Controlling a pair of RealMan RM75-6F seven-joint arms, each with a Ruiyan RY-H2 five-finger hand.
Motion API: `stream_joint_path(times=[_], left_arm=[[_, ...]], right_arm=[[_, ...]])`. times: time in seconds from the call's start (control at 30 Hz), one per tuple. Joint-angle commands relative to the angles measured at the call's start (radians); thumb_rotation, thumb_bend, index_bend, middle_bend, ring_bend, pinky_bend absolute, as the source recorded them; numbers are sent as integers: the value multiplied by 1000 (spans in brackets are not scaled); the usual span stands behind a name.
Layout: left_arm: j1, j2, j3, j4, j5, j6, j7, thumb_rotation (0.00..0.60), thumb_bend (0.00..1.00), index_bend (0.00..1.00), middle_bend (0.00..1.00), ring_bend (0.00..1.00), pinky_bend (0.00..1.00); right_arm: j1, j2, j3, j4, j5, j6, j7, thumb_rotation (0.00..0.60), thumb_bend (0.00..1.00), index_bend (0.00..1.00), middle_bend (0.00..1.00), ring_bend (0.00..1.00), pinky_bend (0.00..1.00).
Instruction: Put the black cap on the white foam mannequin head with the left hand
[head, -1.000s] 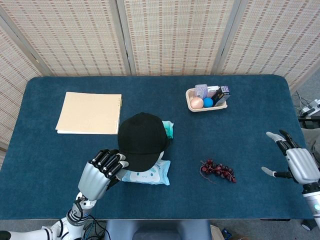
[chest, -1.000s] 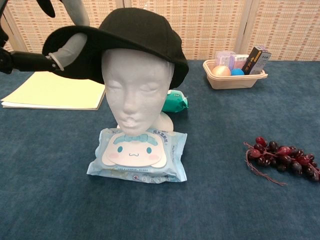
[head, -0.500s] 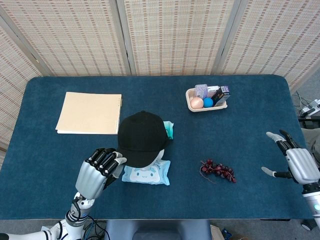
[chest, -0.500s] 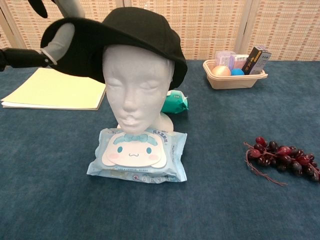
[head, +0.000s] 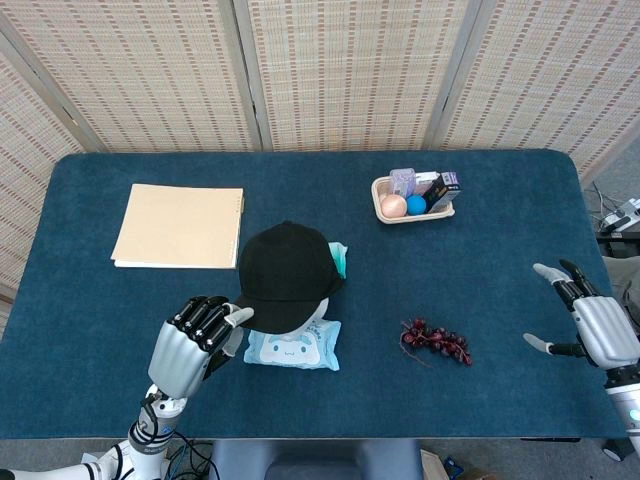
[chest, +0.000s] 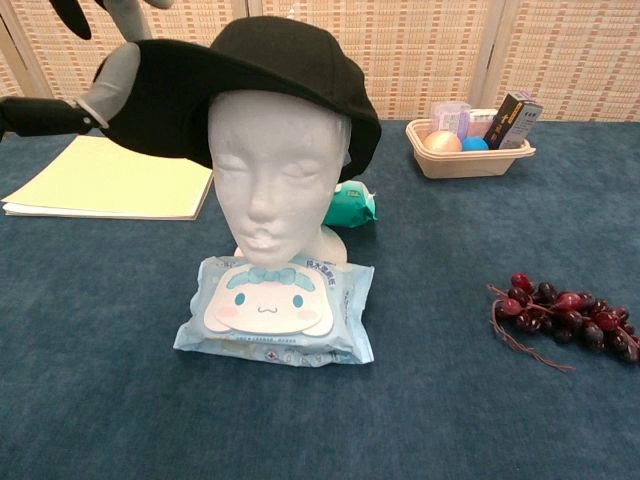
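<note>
sitting on the mannequin head (chest: 278, 170), black cap (chest: 268, 75) tilts, brim raised.

From my chest camera: the black cap (chest: 285, 70) sits on the white foam mannequin head (chest: 275, 175), its brim (chest: 165, 105) jutting left, where fingers of my left hand (chest: 108, 75) touch it. The head stands just behind a cartoon-printed wipes pack (chest: 275, 305) on the blue counter (chest: 450, 400). A yellow folder (chest: 110, 180) lies far left, dark red grapes (chest: 565, 315) right, and a tray of small items (chest: 470, 150) behind.
</note>
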Motion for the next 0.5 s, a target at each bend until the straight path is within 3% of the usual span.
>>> stream_joint_path(times=[0.03,0.5], left_arm=[[4,3,1,-1,-2,1,-3,600,434,359,513,394,467],[34,19,9,-18,-12,5,-12,600,385,301,506,392,467]], right_arm=[[0,0,0,0,0,0,0,600,0,82,191,33,216],[0,0,0,-1,-1,1,-2,600,0,82,191,33,216]])
